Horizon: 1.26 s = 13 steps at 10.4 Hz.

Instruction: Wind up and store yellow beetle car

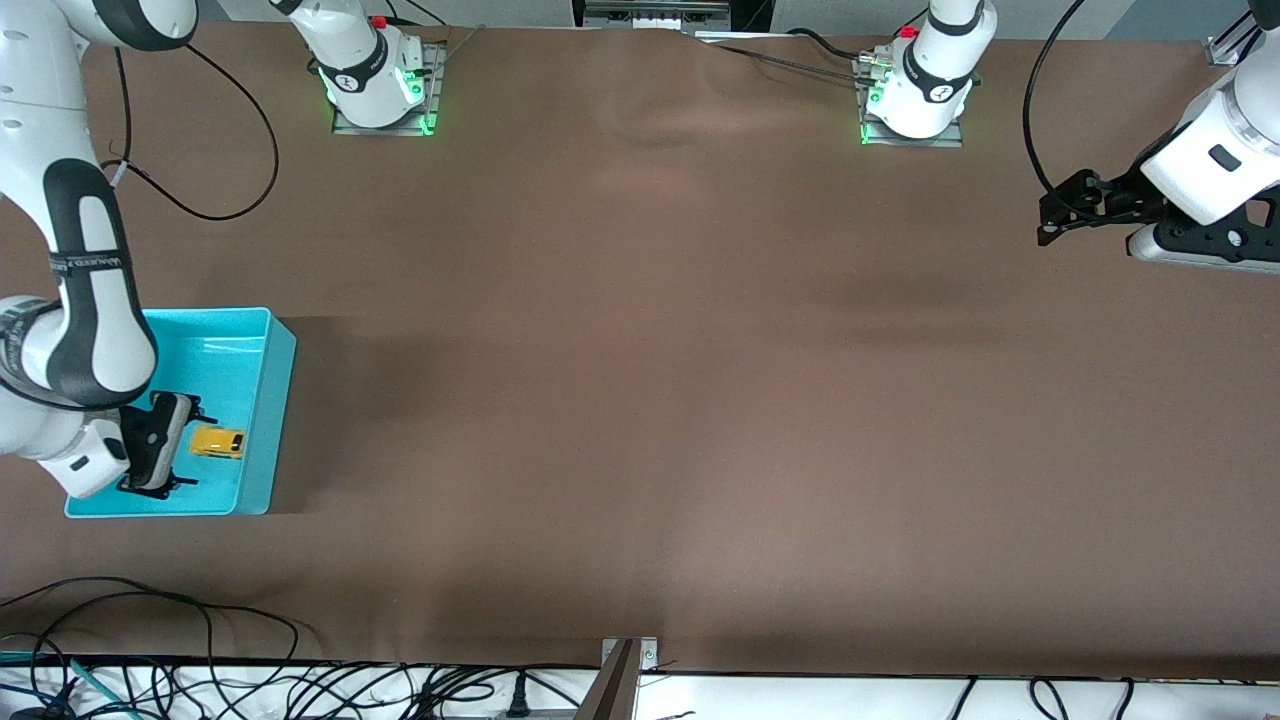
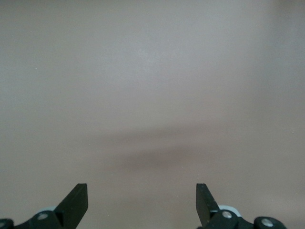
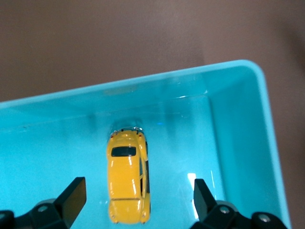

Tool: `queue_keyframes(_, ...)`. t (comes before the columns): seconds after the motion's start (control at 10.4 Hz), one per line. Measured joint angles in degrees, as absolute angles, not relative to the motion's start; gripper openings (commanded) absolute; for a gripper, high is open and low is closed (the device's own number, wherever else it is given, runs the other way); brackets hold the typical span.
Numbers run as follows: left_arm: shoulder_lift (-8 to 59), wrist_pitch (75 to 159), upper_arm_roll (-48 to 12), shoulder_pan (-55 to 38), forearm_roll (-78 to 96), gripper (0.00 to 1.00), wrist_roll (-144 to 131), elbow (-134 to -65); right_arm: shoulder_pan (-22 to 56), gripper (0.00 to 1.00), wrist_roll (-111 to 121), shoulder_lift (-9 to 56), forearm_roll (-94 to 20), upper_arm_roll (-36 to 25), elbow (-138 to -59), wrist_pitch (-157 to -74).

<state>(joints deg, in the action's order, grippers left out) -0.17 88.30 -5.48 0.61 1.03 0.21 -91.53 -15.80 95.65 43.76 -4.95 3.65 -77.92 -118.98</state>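
Car (image 3: pixel 127 177) sits on its wheels on the bin's (image 1: pixel 283 350) floor, and the right tool (image 3: pixel 135 202) hangs just above it with fingers spread, touching nothing. Looks like storing is done, so the neat finish is a straight lift clear of the bin walls without nudging the toy. Left tool (image 2: pixel 141 202) waits spread over bare surface (image 1: pixel 700 400) at its own end.

Yellow beetle car (image 3: pixel 127 179), turquoise bin (image 3: pixel 248 124)
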Motion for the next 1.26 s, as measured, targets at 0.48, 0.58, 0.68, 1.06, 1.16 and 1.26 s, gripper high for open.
queue_keyframes(0.48, -0.2, 88.3, -5.5, 0.6, 1.0, 1.00, 0.2, -91.5, -15.1, 1.00, 78.6, 36.5, -5.0, 4.3, -77.5, -110.1)
queue_keyframes(0.58, -0.2, 88.3, -5.6, 0.6, 1.0, 1.00, 0.2, -91.5, -14.4, 1.00, 73.8, 34.8, -4.9, 4.4, -77.5, -108.4)
queue_keyframes(0.68, -0.2, 88.3, -5.6, 0.6, 1.0, 1.00, 0.2, -91.5, -13.7, 1.00, 68.9, 33.2, -4.9, 4.5, -77.5, -106.4)
queue_keyframes(1.06, -0.2, 88.3, -5.7, 0.6, 1.0, 1.00, 0.2, -91.5, -10.3, 1.00, 48.0, 27.5, -4.1, 4.6, -77.4, -101.3)
queue_keyframes(1.16, -0.2, 88.3, -5.7, 0.6, 1.0, 1.00, 0.2, -91.5, -9.6, 1.00, 42.7, 26.6, -3.9, 4.6, -77.4, -100.5)
queue_keyframes(1.26, -0.2, 88.3, -5.8, 0.6, 1.0, 1.00, 0.2, -91.5, -9.0, 1.00, 37.0, 25.7, -3.8, 4.6, -77.4, -99.6)
